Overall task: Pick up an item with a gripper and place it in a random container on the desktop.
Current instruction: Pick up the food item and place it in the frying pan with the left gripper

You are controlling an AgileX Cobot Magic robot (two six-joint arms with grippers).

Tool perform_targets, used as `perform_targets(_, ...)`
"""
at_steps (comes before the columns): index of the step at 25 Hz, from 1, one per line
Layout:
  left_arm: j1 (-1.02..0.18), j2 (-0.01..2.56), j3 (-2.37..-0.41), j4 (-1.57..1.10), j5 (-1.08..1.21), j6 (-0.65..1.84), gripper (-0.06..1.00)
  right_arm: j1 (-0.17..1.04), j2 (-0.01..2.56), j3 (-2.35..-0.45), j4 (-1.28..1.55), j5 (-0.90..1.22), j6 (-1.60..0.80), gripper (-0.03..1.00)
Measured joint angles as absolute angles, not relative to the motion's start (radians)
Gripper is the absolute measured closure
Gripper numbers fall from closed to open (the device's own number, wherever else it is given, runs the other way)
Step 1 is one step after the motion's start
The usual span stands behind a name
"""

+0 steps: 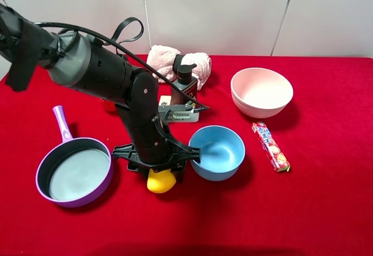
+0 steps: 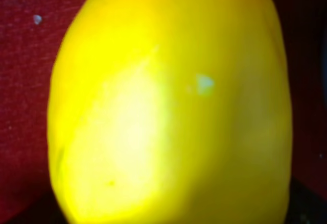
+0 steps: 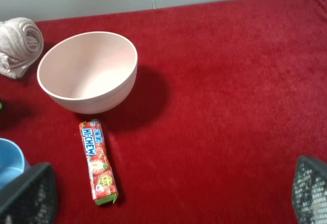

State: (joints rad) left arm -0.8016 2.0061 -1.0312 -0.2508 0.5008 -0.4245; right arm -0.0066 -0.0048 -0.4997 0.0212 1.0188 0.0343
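The left hand point(image 1: 156, 161) sat low over the mango point(image 1: 161, 181), which showed beneath it at the red surface point(image 1: 326, 209), between the pan point(image 1: 74, 171) and the blue bowl point(image 1: 217, 152), nearer the bowl. Whether it gripped the fruit I could not tell. The right hand point(image 3: 166, 198) hung released, spread wide.

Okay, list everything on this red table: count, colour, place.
mango: one, yellow, front centre
frying pan: one, purple, front left
blue bowl: one, blue, beside the mango
pink bowl: one, maybe stacked, pink, back right
candy pack: one, red, right of blue bowl
towel: one, pink, back centre
pump bottle: one, black, by the towel
tablecloth: one, red, underneath
left gripper: one, black, over mango
right gripper: one, black, open, right side
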Motion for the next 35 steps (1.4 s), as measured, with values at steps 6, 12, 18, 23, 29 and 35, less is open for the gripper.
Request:
perform_targets(6, -0.802, 2.006, -1.031, -0.254, 0.499, -0.432, 0.34, -0.007, -0.005, -0.5, 0.021, 1.019, 0.034, 0.28)
perform_targets(12, -0.802, 2.006, -1.031, -0.254, 0.497, -0.452, 0.34, -0.007, -0.005, -0.5, 0.021, 1.019, 0.034, 0.28)
perform_targets(18, -0.802, 2.002, -1.031, -0.258, 0.518, -0.454, 0.34, -0.007, -0.005, -0.5, 0.021, 1.019, 0.034, 0.28)
perform_targets(23, -0.802, 1.969, -1.031, -0.258, 0.546, -0.474, 0.34, -0.007, -0.005, -0.5, 0.021, 1.019, 0.034, 0.28)
perform_targets(29, -0.802, 1.951, -1.031, -0.258, 0.586, -0.478, 0.34, -0.007, -0.005, -0.5, 0.021, 1.019, 0.034, 0.28)
perform_targets(35, -0.802, 1.903, -1.031, -0.207, 0.615, -0.51, 0.34, -0.007, -0.005, -0.5, 0.021, 1.019, 0.034, 0.28)
